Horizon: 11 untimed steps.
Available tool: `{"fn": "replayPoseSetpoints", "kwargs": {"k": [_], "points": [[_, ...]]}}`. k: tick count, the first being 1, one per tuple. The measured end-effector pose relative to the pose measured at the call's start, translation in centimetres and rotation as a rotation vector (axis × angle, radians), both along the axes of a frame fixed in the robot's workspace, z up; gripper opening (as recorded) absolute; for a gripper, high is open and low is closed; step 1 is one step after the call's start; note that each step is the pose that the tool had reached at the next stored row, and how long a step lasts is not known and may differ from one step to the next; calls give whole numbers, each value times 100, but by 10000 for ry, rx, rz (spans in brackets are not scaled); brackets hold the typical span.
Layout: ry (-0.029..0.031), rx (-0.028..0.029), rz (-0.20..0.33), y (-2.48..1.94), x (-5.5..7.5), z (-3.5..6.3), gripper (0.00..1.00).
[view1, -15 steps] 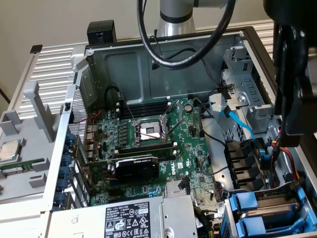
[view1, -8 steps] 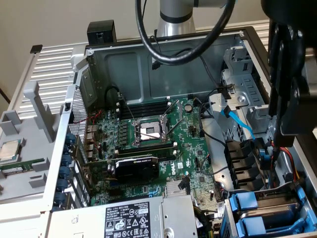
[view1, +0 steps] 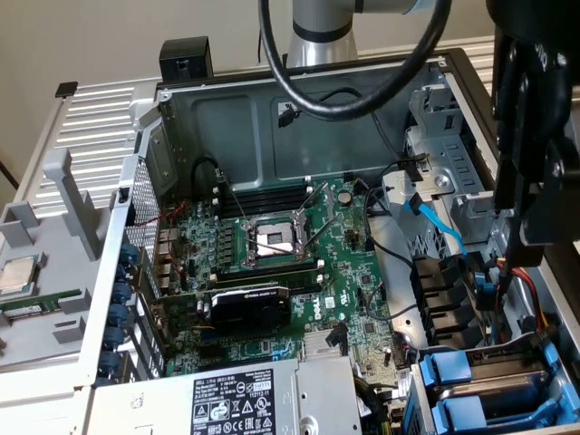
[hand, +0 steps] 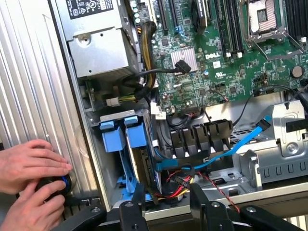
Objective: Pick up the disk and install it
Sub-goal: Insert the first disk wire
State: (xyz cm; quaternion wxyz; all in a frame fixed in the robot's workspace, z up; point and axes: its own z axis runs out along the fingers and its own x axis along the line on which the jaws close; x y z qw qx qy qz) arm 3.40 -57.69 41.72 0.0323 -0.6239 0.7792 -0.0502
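Black two-finger gripper, jaws wide & empty, hangs over blue-plastic-framed metal disk at grey PC case corner. Descend square, centred; mind person's hands at case edge.

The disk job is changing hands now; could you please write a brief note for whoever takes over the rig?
Tool: open, empty, hovering near the blue carrier frames.
Disk: those two frames stand beside the power supply; which one holds it I cannot tell.
A person's hands hold a dark knob outside the case.
Done: nothing visibly picked up.
Left: pickup and install.
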Motion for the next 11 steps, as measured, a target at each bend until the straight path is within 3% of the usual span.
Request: {"fn": "replayPoseSetpoints", "kwargs": {"k": [2,8,11], "points": [[71,19,27,0,43,0,49],[459,44,93,0,137,0,49],[600,85,135,1,187,0,49]]}}
